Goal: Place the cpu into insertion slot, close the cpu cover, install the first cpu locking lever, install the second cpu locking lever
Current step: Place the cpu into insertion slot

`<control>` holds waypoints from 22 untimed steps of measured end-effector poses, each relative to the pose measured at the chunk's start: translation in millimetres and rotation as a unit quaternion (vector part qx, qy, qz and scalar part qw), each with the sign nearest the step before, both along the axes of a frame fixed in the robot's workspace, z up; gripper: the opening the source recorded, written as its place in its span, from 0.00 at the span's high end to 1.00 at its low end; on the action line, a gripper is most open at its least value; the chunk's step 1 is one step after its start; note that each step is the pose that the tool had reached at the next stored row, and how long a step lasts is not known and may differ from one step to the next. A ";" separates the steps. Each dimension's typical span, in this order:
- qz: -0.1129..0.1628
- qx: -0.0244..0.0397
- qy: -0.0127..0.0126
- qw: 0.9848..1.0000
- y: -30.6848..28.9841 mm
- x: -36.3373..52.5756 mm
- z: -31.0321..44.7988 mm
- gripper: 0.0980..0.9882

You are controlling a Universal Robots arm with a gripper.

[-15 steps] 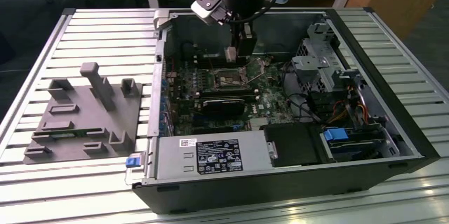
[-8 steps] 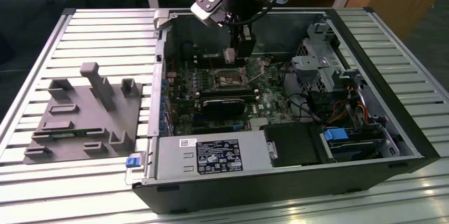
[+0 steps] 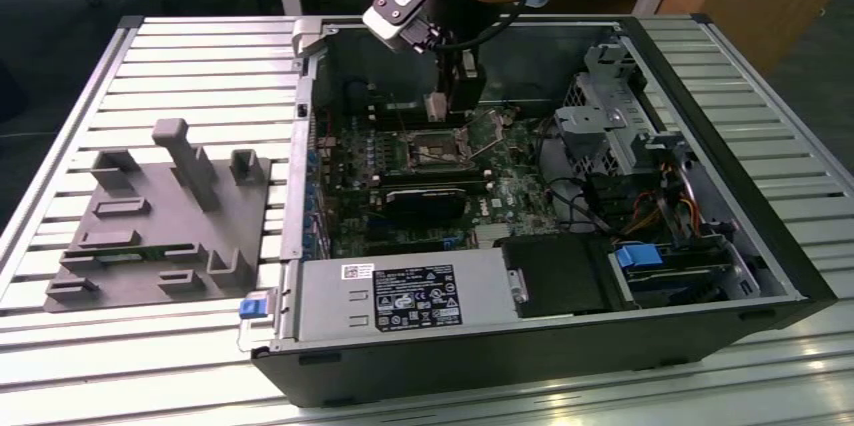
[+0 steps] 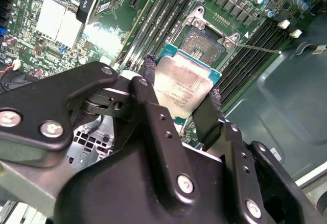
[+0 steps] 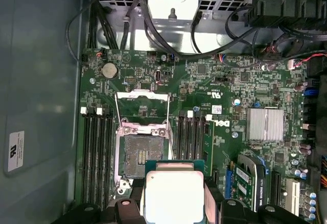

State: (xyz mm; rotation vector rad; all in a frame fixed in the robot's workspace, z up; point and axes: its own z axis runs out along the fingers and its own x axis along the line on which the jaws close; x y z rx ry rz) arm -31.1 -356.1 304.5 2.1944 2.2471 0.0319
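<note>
The cpu [image 4: 180, 92] is clamped in the gripper [image 4: 181, 83] and held above the board [image 5: 225, 106], near the open socket [image 5: 139, 155]. The cpu cover [image 5: 142, 96] is raised. All four steps are judged outstanding.

Pincer [image 4: 181, 87] tight around the cpu [image 5: 173, 192]

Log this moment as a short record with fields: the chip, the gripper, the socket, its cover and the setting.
cpu: small flat square chip, silvery-grey top, held over the green motherboard, not seated
gripper: black, shut on the cpu
socket: square, empty
cpu cover: thin silvery metal frame, swung open
setting: open black computer case
</note>
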 end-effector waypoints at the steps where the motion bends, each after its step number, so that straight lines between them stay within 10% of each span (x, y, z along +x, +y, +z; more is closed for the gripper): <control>1: 0.000 0.000 0.000 1.000 0.0 0.0 -0.3 0.50; 22: 0.004 0.000 0.004 1.000 2.6 0.0 -20.5 0.50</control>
